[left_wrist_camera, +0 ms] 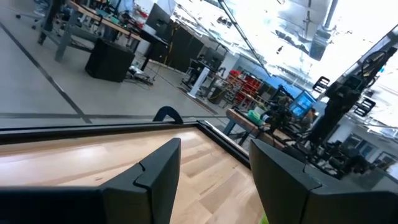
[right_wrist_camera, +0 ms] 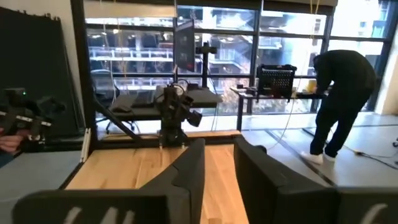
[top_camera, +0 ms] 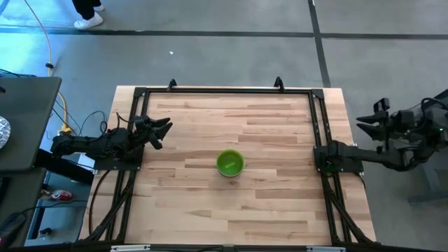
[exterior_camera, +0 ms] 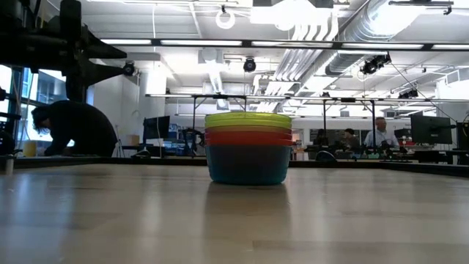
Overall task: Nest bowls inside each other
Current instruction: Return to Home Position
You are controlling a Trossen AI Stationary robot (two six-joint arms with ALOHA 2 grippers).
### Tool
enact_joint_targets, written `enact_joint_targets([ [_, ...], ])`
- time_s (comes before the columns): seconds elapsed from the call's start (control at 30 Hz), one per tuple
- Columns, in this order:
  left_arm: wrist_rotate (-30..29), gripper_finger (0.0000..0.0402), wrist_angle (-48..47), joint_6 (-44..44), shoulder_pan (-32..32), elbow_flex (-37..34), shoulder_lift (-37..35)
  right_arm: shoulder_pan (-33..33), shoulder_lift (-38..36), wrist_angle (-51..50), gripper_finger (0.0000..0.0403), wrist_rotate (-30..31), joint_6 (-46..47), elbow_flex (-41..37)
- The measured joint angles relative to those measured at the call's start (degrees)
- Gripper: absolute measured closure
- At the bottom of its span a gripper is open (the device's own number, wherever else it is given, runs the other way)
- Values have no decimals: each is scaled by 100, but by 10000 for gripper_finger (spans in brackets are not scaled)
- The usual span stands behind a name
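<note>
The bowls stand nested in one stack at the table's middle, its bottom bowl resting on the wood. From above only the green bowl shows. In the low view the stack shows green, yellow and red rims over a teal bottom bowl; pink and purple are hidden. My left gripper hangs open above the table's left edge, well left of the stack, its fingers spread. My right gripper waits beyond the table's right edge, a small gap showing between its fingers.
A black frame runs along the table's far, left and right edges. Bare wood lies all around the stack. A dark side table stands left of the table. People are in the room behind.
</note>
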Motion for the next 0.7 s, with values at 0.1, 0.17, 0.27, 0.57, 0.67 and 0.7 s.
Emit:
enact_joint_targets([
  [0.1, -32, 220, -1, 2, 1, 0, 0, 195, 0, -15, 337, 124, -81, 35],
  [0.17, -44, 220, -1, 2, -1, 0, 0, 310, 0, -90, 342, 140, -124, 24],
  [0.27, -102, 220, -1, 7, 0, 0, 0, 499, 2, -252, 344, 141, -124, 22],
  [0.57, -243, 220, -1, 10, 0, 0, 0, 836, 2, -642, 348, 54, -125, 18],
  [0.67, -251, 220, -3, 11, -1, 0, 0, 842, -3, -632, 354, 54, -182, -117],
  [0.7, -250, 220, -3, 11, 1, 0, 0, 839, -4, -638, 356, 54, -223, -211],
])
